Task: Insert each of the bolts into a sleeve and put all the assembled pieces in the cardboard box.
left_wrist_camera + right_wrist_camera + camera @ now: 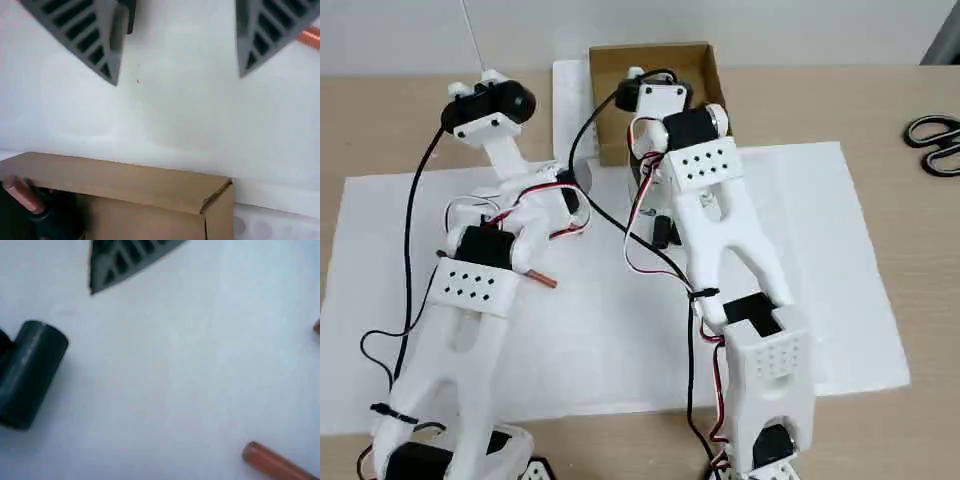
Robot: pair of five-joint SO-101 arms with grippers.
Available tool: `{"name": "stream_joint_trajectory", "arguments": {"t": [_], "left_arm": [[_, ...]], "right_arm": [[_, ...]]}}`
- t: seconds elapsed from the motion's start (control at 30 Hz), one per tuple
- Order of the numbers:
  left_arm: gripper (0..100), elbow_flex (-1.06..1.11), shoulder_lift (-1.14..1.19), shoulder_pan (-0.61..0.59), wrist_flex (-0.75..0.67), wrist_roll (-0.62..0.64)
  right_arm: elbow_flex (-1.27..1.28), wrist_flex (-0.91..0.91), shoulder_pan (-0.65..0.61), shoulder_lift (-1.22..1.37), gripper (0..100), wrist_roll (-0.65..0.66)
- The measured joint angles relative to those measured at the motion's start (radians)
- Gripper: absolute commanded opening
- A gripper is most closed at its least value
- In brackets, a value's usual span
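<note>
"Where did the parts lie when this was taken?"

"A loose copper bolt [542, 279] lay on the white sheet [820, 250] toward the desk's left edge, beside the right arm. A black sleeve [30, 375] lay on its side on the same sheet, below the left arm's wrist. The cardboard box [605, 100] stood at the desk's far edge, with what looked like one assembled piece [22, 197] inside."

"And the tools?"

"The left tool [177, 75] hung with its jaws apart over bare sheet just short of the box, holding nothing. As for the right tool [665, 232], I couldn't tell whether it was apart or together."

"So what would do the step well?"

"I judged a bolt had to be picked up next. Close across the middle of the shank, keep it level, then line it up with the sleeve's bore before pushing."
</note>
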Motion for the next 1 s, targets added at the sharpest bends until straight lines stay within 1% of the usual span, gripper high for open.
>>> {"name": "stream_joint_trajectory", "arguments": {"t": [0.23,0.67,0.83,1.0], "left_arm": [[15,0.000,0.000,0.000,0.000,0.000],[15,0.000,0.000,0.000,0.000,0.000],[15,0.000,0.000,0.000,0.000,0.000],[15,0.000,0.000,0.000,0.000,0.000]], "right_arm": [[0.002,-0.015,0.002,0.081,22.5,-0.017],[0.002,-0.157,-0.002,0.146,22.3,-0.025],[0.002,-0.166,-0.029,0.163,22.3,-0.025],[0.002,-0.176,-0.031,0.203,22.3,-0.025]]}}
